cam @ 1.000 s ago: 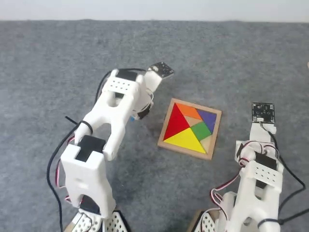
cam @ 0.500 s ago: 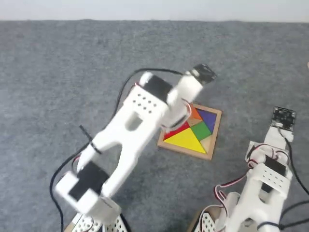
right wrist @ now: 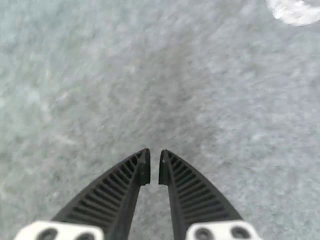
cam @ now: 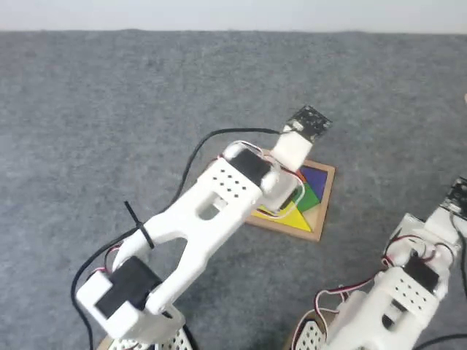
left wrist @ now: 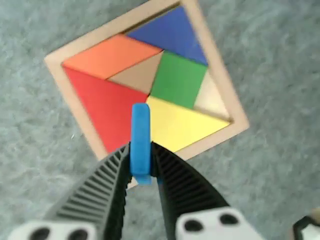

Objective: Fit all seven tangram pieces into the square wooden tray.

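Note:
The square wooden tray [left wrist: 100, 31] lies below my left gripper [left wrist: 140, 149], which is shut on a light blue piece [left wrist: 140, 125] held on edge above the tray's red triangle [left wrist: 107, 107]. Also in the tray are an orange piece [left wrist: 112, 55], a dark blue triangle [left wrist: 170, 32], a green square [left wrist: 178, 80] and a yellow triangle [left wrist: 185, 125]. Two bare wooden gaps show, one in the middle [left wrist: 135, 77] and one by the rim [left wrist: 210, 97]. From above, the left arm [cam: 226, 197] covers much of the tray [cam: 327, 204]. My right gripper [right wrist: 154, 167] is shut over bare carpet.
Grey carpet covers the whole table. The right arm [cam: 416, 284] stands at the lower right, apart from the tray. A pale patch [right wrist: 295, 10] lies on the carpet far ahead of the right gripper.
The left arm has swung right from beside the tray to over it, carrying the blue piece. The right arm has drawn back toward the lower right corner.

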Robot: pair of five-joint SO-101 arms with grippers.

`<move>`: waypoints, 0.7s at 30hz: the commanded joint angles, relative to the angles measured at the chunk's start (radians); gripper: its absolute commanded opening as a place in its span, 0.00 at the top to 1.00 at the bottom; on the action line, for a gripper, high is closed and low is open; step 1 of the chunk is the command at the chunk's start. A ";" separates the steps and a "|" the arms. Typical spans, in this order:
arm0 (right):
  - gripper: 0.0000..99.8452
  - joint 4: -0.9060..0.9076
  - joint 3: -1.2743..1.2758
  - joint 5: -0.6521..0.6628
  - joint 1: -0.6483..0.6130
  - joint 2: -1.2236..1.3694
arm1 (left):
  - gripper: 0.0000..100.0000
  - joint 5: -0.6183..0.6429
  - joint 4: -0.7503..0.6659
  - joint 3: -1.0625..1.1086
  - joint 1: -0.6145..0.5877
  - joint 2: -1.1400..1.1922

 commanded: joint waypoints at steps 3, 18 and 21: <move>0.94 -0.031 -0.006 -0.014 0.041 -0.028 | 0.99 0.054 -0.061 -0.008 0.032 -0.055; 0.94 -0.122 -0.465 0.097 0.302 0.699 | 0.99 0.052 -0.055 -0.110 0.032 0.138; 0.94 -0.090 -0.686 0.143 0.421 0.881 | 0.99 0.052 -0.058 -0.110 0.032 0.135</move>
